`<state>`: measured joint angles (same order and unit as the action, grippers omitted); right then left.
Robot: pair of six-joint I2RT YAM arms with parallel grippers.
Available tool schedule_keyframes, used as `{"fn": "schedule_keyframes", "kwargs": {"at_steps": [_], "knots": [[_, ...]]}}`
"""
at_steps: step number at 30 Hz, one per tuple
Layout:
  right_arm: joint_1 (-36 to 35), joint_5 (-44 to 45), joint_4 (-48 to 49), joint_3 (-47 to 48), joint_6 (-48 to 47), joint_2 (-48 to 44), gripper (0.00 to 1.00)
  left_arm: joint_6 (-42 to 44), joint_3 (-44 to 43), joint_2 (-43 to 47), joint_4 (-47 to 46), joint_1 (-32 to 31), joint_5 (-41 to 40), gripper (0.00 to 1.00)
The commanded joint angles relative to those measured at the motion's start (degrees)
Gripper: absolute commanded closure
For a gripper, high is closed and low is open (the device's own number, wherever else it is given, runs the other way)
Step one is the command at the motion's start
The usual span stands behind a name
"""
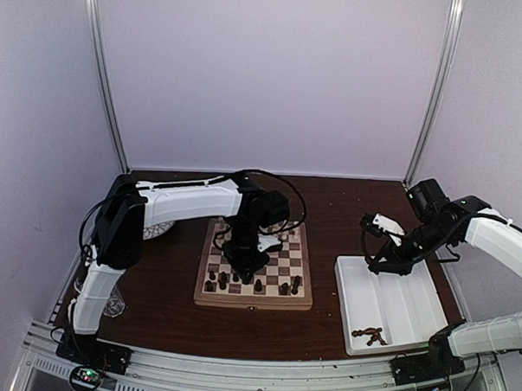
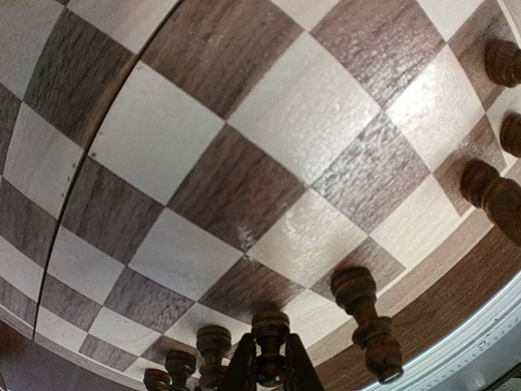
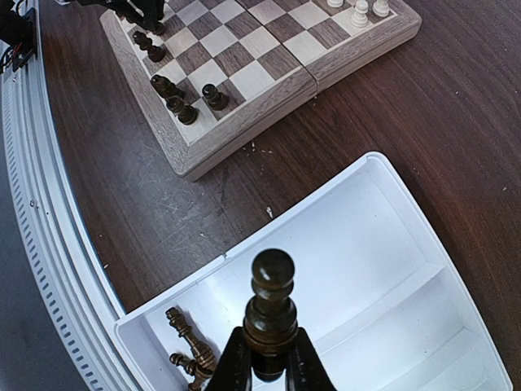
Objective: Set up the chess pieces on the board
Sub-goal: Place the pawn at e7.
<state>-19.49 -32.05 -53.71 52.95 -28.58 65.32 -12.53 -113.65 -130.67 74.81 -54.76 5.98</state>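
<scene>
Gripping a dark piece (image 3: pixel 272 297) upright, my right claw (image 3: pixel 270 362) is closed on its base and hangs over the white tray (image 3: pixel 366 244). Two spare pieces (image 3: pixel 189 346) lie on their sides in the tray, at the lower left of the wrist view. The board (image 3: pixel 254 77) lies up and to the left of this claw, well apart, with bare bench (image 3: pixel 203 204) between. In the top view the board sits left of the tray. The held piece's long axis is vertical, so I judge it needs carrying across, not turning.

My left claw (image 2: pixel 269 366) is the nearer one. It is close over the board itself, closed on a second dark piece (image 2: pixel 269 330), also upright, at the bottom centre of its wrist view. Dark men (image 2: pixel 362 322) stand along the board edge just beside it. White men (image 3: pixel 358 10) stand at the opposite edge. I cannot tell whether the second dark piece touches a square yet.
</scene>
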Motion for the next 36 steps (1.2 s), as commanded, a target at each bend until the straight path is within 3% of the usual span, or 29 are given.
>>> {"fn": "schedule_keyframes", "kwargs": {"at_steps": [1,18,30,36], "knots": [[0.5,0.6,0.8,-0.7,-0.4,0.2,0.97,-0.5,-1.7,-1.1,-1.5,0.7,-1.0,0.91],[0.6,0.3,0.7,-0.7,-0.5,0.2,0.97,-0.6,-3.3,-2.8,-2.0,1.2,-0.7,0.86],[0.7,0.2,0.7,-0.7,-0.5,0.1,0.97,-0.7,-5.7,-1.1,0.8,1.2,-0.6,0.69],[0.7,-0.8,0.4,-0.7,-1.1,-0.1,0.97,-1.7,-9.3,6.4,0.8,1.2,-8.2,0.62]]}}
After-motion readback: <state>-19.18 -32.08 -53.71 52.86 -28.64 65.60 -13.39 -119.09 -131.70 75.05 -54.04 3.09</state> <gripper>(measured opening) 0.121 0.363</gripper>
